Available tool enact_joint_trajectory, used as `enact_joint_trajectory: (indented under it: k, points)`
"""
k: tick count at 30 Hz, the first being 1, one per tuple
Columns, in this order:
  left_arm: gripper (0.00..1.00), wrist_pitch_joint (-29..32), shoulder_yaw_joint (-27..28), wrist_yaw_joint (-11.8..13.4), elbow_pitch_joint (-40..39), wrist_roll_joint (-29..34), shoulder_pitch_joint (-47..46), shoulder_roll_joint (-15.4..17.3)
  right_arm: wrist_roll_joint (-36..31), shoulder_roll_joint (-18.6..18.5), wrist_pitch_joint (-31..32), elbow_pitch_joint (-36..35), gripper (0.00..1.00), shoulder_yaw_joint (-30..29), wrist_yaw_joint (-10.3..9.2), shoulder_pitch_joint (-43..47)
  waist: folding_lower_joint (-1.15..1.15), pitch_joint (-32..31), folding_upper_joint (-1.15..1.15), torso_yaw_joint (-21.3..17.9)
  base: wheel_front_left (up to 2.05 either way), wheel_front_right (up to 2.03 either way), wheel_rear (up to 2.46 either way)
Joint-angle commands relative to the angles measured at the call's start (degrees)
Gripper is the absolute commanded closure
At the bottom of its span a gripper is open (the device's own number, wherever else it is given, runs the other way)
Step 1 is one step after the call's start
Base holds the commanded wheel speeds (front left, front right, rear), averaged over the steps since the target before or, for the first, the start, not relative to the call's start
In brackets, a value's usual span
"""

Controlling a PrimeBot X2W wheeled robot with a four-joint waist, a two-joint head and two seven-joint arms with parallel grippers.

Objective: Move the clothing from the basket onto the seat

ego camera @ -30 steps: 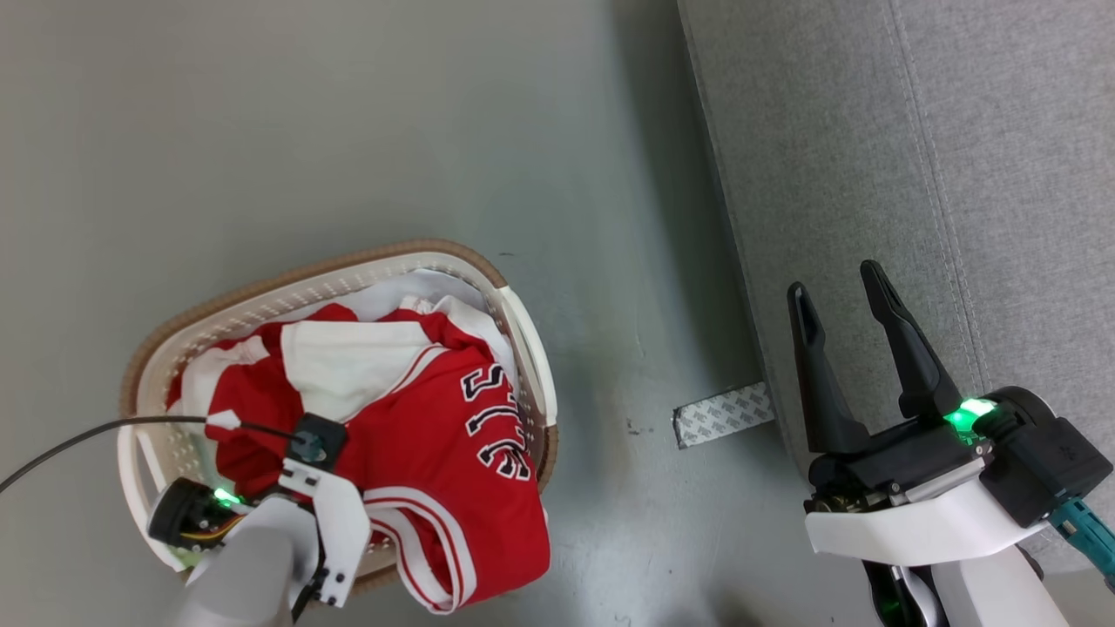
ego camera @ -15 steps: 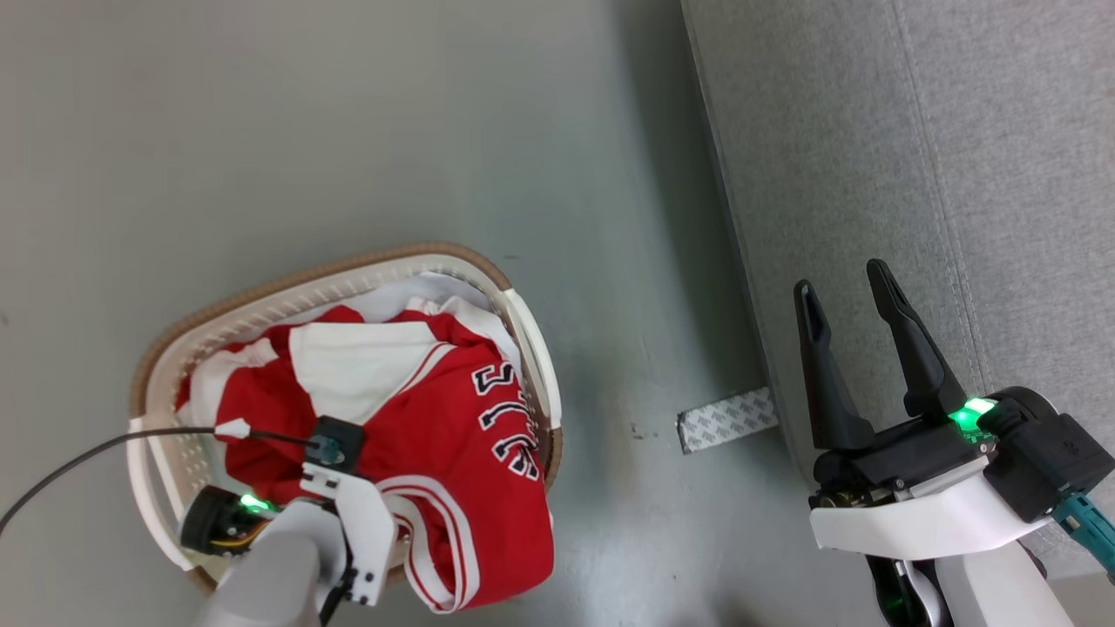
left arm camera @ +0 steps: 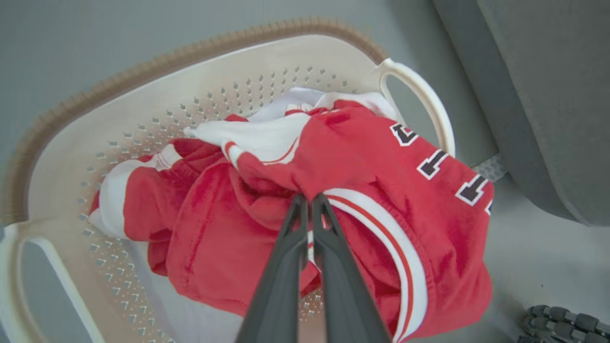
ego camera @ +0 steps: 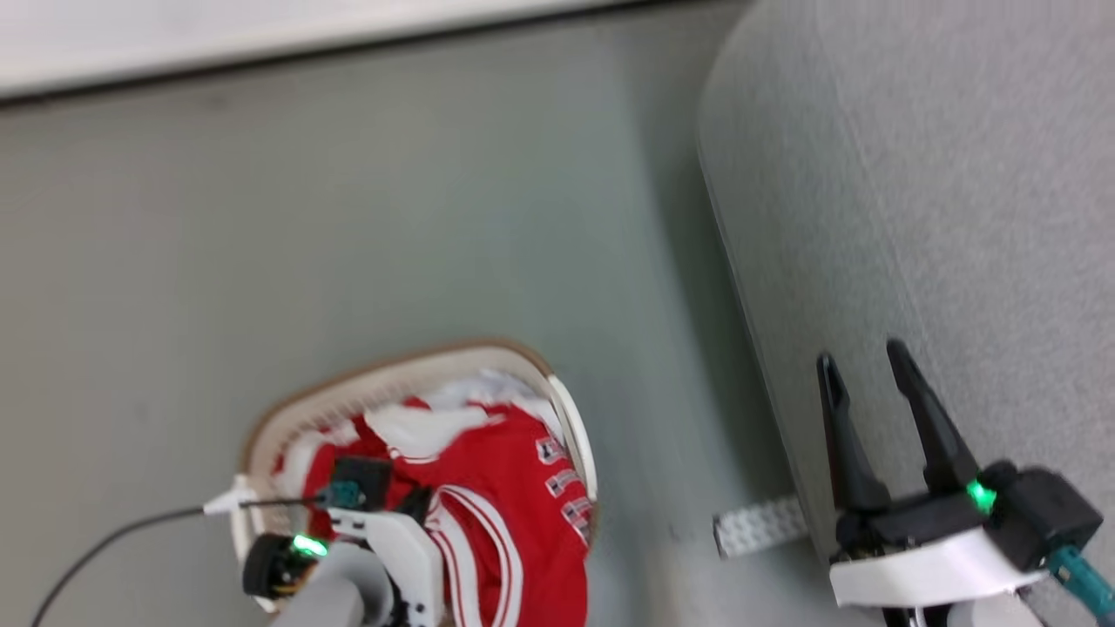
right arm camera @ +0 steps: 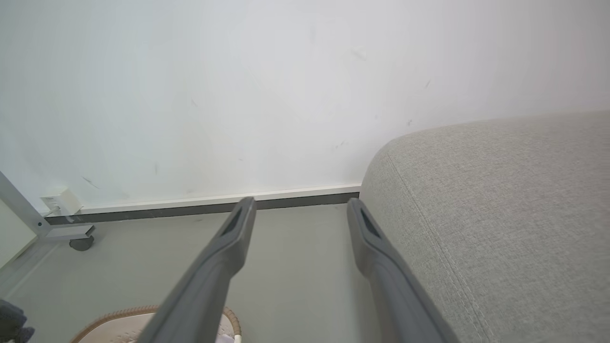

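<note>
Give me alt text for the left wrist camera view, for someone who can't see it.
The left gripper is shut on a fold of red clothing with white trim, heaped in a cream basket and spilling over its rim. The grey seat stands beside the basket on a grey floor.

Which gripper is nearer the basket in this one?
Left. The left gripper is over the basket, shut on the clothing; the right gripper hangs open over by the sofa.

Bare floor (ego camera: 435,218) between basket (ego camera: 348,394) and seat (ego camera: 915,174)
</note>
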Motion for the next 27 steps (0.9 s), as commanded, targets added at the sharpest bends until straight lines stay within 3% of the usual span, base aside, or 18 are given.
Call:
enact_joint_trajectory:
  k: [1,9,20,27]
  points:
    - [1.00,-0.21,-1.23,-0.05,-1.31,-2.28,1.78,0.04,-0.11,-0.06,0.03,0.34,0.00,-0.32,-0.12,1.30,0.00,-6.08,0.00,2.70,0.00,0.00,0.00]
    - [1.00,1.79,-8.73,-0.09,-12.40,-12.74,7.40,0.06,-1.19,-0.09,0.03,1.64,0.00,-2.14,-0.12,7.54,0.00,-15.58,0.00,5.73,0.00,0.00,0.00]
    - [1.00,6.21,-9.53,-0.08,-27.86,-16.69,10.04,1.30,-2.03,-0.09,0.03,2.03,0.00,-3.28,-0.12,12.95,0.00,-22.48,0.00,7.83,0.00,0.00,0.00]
    - [1.00,10.71,-9.33,1.49,-40.98,-18.26,12.64,2.89,-2.36,-0.66,0.03,2.50,0.00,-3.04,-0.12,15.20,0.00,-26.39,0.00,7.60,0.00,0.00,0.00]
